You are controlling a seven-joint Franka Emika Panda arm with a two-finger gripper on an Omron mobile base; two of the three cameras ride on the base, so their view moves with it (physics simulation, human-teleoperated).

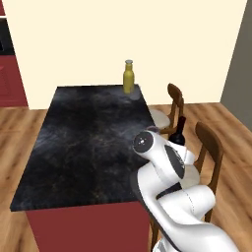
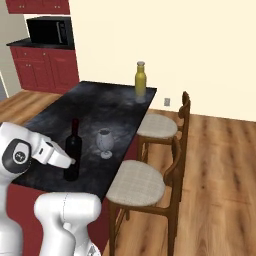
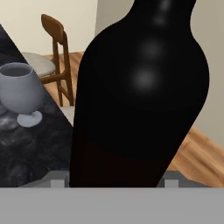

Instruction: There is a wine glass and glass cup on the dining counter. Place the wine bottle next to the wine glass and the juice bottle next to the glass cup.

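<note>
Dining counter (image 2: 60, 117), black marbled top. Wine bottle (image 2: 73, 150) upright near front edge, just beside wine glass (image 2: 104, 142); clamped low on body by gripper (image 2: 69, 161). Likely heavy, rigid, slick, breakable; low body grip advised.

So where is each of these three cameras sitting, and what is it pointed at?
Left base view: behind the arm's left, looking over the dining counter toward the juice bottle; white arm lower right.
Right base view: behind its right, same counter; the claw shut on the wine bottle beside the wine glass; arm lower left.
Hand view: on the hand, facing the wine bottle.
Both base views share counter and bottles.
</note>
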